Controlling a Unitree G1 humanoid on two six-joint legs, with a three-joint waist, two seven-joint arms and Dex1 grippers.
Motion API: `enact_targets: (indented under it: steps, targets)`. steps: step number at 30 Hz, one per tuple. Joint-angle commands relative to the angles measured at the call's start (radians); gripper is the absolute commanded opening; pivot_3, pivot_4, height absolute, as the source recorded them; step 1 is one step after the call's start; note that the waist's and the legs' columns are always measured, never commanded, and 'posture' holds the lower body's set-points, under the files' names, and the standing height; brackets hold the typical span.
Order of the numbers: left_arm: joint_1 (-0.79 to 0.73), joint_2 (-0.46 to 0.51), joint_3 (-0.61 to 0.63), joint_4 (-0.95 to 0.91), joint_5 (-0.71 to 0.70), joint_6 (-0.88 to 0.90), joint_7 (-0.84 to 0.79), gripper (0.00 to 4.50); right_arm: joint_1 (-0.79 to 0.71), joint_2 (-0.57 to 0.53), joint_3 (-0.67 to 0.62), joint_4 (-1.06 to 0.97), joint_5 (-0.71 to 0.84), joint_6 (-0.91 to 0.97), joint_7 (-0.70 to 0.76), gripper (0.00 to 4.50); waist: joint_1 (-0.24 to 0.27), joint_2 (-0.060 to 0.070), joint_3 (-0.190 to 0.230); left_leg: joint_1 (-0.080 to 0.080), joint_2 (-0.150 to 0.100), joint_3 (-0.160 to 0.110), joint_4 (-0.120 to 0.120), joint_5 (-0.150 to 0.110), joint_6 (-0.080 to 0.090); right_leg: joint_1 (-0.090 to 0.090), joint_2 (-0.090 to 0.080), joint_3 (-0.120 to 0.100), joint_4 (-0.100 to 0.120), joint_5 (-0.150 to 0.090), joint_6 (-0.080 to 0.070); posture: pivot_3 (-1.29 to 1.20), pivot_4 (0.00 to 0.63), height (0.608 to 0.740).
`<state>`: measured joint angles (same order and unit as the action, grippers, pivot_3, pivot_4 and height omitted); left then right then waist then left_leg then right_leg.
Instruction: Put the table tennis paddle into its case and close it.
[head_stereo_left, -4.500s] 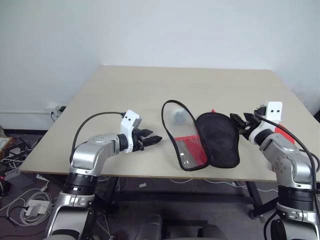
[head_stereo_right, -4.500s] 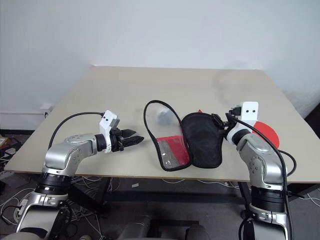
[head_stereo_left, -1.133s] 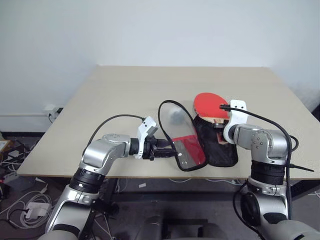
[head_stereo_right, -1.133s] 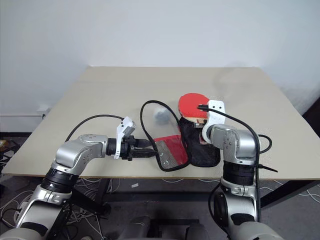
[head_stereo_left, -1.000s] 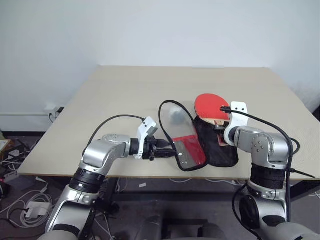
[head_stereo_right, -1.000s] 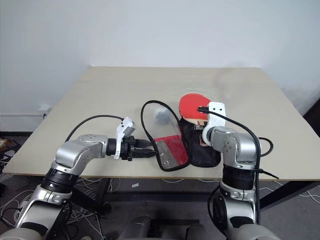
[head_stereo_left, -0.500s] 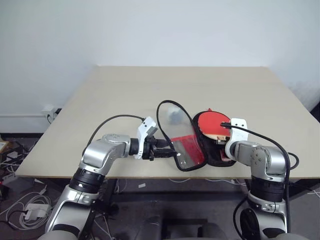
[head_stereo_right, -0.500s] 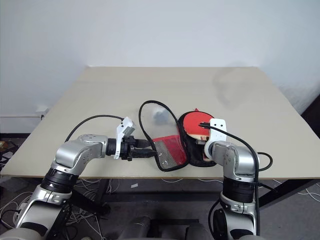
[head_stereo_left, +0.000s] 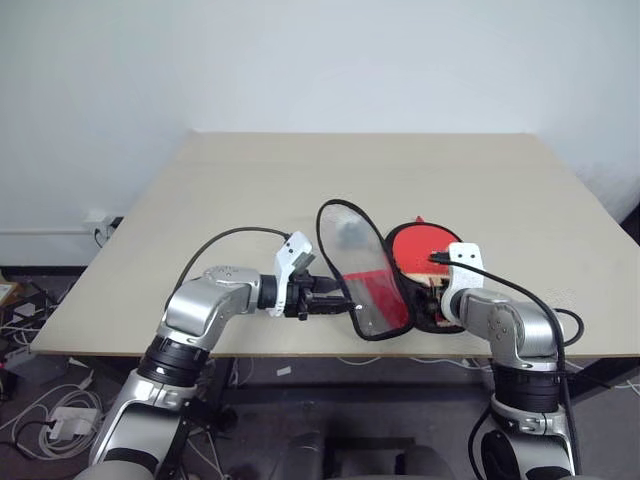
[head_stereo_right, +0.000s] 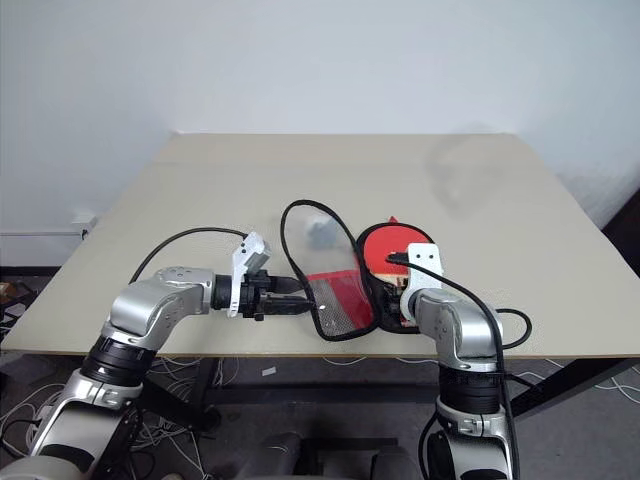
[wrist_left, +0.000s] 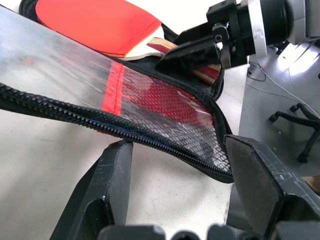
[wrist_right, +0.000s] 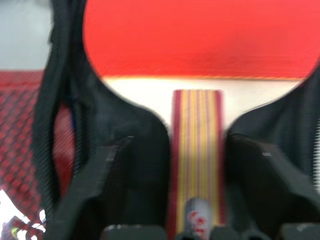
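Observation:
The case lies open near the table's front edge, its clear flap standing up beside the black-lined half. The table tennis paddle rests in that black half, red face toward the far side and striped wooden handle toward me. My right gripper is open, one finger on each side of the handle. My left gripper is open at the flap's near end. The flap's zipped edge runs between its two fingers.
The beige table stretches wide behind and to both sides of the case, with its front edge just below my grippers. Cables and a power strip lie on the floor at the left. A chair base stands beyond the table's front edge.
The right arm lowered the paddle from above the case's far end into the black half and drew it toward me. Its fingers then spread off the handle. The left gripper stayed at the flap.

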<state>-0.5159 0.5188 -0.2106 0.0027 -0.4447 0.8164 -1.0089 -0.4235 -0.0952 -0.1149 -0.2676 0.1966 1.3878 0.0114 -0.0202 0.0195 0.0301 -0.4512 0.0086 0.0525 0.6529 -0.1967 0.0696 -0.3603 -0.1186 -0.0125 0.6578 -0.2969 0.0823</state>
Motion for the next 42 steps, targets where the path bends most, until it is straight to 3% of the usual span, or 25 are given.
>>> enact_targets:
  steps: [1,7,14,17,22,25,30,35,39,42]
  targets:
    - [-0.012,0.022,0.016,-0.047,-0.003,-0.025,-0.018,3.06,-0.034,-0.019,-0.023,-0.109,0.049,-0.076,0.067,4.45,0.0,0.0,0.0,0.0,0.0,0.0,0.0,0.0,0.0,0.0,0.0,0.0,0.0,0.0,0.0,0.0,0.0,0.715]
    - [-0.015,0.034,0.09,-0.042,-0.066,-0.02,-0.047,3.06,-0.133,-0.035,-0.208,-0.229,0.199,-0.208,0.186,4.45,0.001,-0.001,0.0,0.0,0.0,0.0,0.0,0.0,0.0,0.0,0.0,0.0,0.0,0.0,0.0,0.0,0.0,0.715]
    - [-0.024,0.078,0.154,-0.033,-0.132,0.031,-0.081,3.06,-0.161,-0.056,-0.258,-0.175,0.233,-0.291,0.176,4.45,0.0,-0.003,0.0,0.001,0.0,-0.001,-0.001,-0.001,0.0,0.001,0.0,-0.001,0.0,0.0,0.0,0.0,0.0,0.715]
    - [-0.019,0.103,0.168,-0.024,-0.139,0.021,-0.103,2.43,-0.16,-0.047,-0.254,-0.157,0.229,-0.309,0.161,4.5,0.0,-0.003,0.0,0.001,0.0,-0.001,-0.001,0.0,0.0,0.0,0.0,-0.001,0.0,0.0,0.0,0.0,0.0,0.715]
    - [-0.059,0.135,0.148,0.124,-0.037,-0.065,-0.07,0.69,-0.16,-0.024,-0.267,-0.144,0.235,-0.35,0.129,4.5,0.0,-0.003,0.0,0.001,0.0,0.0,-0.002,0.0,-0.001,0.0,0.0,-0.001,0.0,0.0,0.0,0.0,0.0,0.715]
    - [-0.095,0.128,0.118,0.226,0.032,-0.14,-0.064,0.69,-0.161,-0.029,-0.269,-0.135,0.233,-0.376,0.118,4.5,0.002,-0.003,0.0,0.001,0.0,0.0,-0.002,0.0,-0.001,0.0,0.0,-0.001,0.0,0.0,0.0,0.0,0.0,0.715]
    - [-0.167,0.035,0.045,0.372,0.129,-0.244,-0.063,0.69,-0.167,-0.03,-0.276,-0.114,0.239,-0.408,0.095,4.5,0.009,-0.004,0.0,0.001,0.0,0.0,-0.002,0.0,-0.001,0.001,0.0,-0.001,0.0,0.0,0.0,0.0,0.0,0.715]
    - [-0.257,-0.125,0.008,0.507,0.168,-0.313,-0.066,0.69,-0.175,-0.016,-0.29,-0.111,0.269,-0.447,0.072,4.5,0.013,-0.005,0.001,0.001,-0.001,0.001,-0.002,0.002,0.003,0.001,-0.001,0.0,0.0,0.0,0.0,0.0,0.0,0.715]
    - [-0.381,-0.31,0.094,0.701,0.122,-0.279,0.044,0.69,-0.192,0.007,-0.342,-0.108,0.298,-0.499,0.025,4.5,0.023,-0.007,0.002,0.001,-0.001,0.0,-0.001,0.0,0.01,0.001,-0.001,-0.001,0.0,0.0,0.0,0.0,0.0,0.715]
    - [-0.447,-0.419,0.179,0.74,0.048,-0.245,0.06,0.69,-0.192,0.017,-0.37,-0.107,0.323,-0.525,-0.009,4.5,0.023,-0.008,0.003,0.0,-0.001,-0.001,0.0,0.0,0.011,0.001,-0.001,0.0,0.0,0.0,0.0,0.0,0.0,0.715]
